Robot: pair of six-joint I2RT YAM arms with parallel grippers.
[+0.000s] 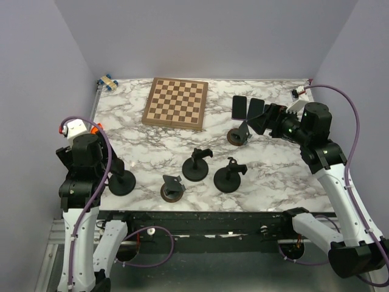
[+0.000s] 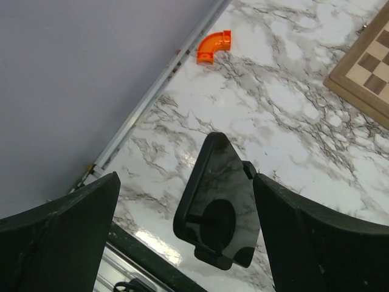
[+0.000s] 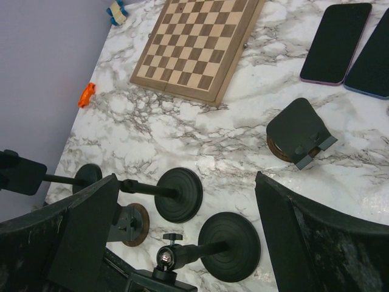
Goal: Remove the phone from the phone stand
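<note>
A dark glossy phone sits clamped in the black phone stand at the table's near left. In the left wrist view it lies between my fingers, apart from both. My left gripper is open, just above this stand; in the top view it hides most of the phone. My right gripper is open and empty, hovering over the back right by a brown-based stand. In the right wrist view, the gripper looks down on the empty stands.
Two phones lie flat at the back right. A chessboard lies at the back. Two black stands and a brown-based one stand mid-table. An orange piece lies by the left edge.
</note>
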